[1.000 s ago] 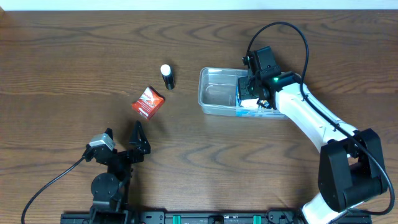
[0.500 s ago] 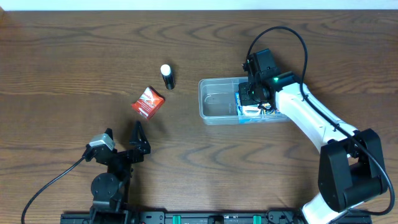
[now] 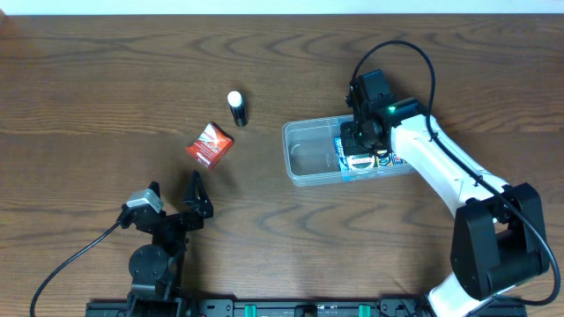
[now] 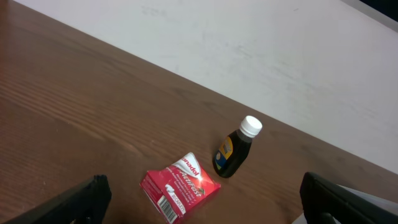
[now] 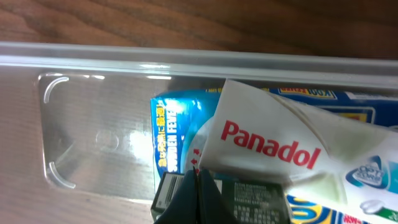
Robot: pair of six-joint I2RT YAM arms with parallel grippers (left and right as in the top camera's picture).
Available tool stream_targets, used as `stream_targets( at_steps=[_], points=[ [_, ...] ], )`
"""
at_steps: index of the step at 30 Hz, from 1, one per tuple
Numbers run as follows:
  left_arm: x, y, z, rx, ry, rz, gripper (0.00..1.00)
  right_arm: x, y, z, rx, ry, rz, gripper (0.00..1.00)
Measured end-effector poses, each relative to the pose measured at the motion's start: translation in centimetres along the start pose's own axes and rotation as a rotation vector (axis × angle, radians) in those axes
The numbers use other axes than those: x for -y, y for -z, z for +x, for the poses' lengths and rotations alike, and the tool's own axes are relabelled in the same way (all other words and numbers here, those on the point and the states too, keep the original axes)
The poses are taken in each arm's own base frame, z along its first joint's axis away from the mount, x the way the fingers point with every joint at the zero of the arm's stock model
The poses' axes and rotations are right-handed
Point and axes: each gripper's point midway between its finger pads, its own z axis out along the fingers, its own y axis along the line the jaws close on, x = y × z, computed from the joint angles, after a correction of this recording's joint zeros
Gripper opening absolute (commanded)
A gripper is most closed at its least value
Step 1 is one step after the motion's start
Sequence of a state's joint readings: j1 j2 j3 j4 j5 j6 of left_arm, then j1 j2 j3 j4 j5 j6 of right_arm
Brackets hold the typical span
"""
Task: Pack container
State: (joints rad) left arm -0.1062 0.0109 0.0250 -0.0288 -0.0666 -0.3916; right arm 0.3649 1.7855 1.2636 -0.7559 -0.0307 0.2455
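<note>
One container (image 3: 304,157) beneath right claw (image 3: 358,145), boxes (image 3: 392,162) inside

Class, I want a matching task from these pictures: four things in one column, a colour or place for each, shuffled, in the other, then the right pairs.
Column one:
1. small box
2. bottle
3. Panadol pack
4. container

Column two:
A. clear plastic
B. red, on the bare wood
C. dark with a white cap
D. lying inside the container

Pairs: 1-B, 2-C, 3-D, 4-A
</note>
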Motion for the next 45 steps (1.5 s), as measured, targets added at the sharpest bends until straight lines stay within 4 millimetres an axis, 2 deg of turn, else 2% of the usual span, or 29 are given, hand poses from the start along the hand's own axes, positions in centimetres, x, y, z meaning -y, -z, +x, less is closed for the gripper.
stream_targets(
  at_steps=[8,26,33,40,45],
  points=[
    [0.0,0.0,0.0,0.000,0.000,0.000,0.98,-0.2,0.9,-0.6,0.002,0.000,-0.001,0.01],
    [0.0,0.0,0.0,0.000,0.000,0.000,0.98,-0.1,1.0,-0.4,-0.005,0.000,0.001,0.01],
    [0.0,0.0,0.0,0.000,0.000,0.000,0.98,0.5,1.5,0.4,-0.056,-0.013,0.015,0.01],
    [0.0,0.0,0.0,0.000,0.000,0.000,0.98,1.0,2.2,0.0,-0.058,-0.030,-0.002,0.01],
    [0.0,0.0,0.0,0.000,0.000,0.000,0.98,0.7,2.2,-2.4,0.037,-0.015,-0.017,0.01]
  ],
)
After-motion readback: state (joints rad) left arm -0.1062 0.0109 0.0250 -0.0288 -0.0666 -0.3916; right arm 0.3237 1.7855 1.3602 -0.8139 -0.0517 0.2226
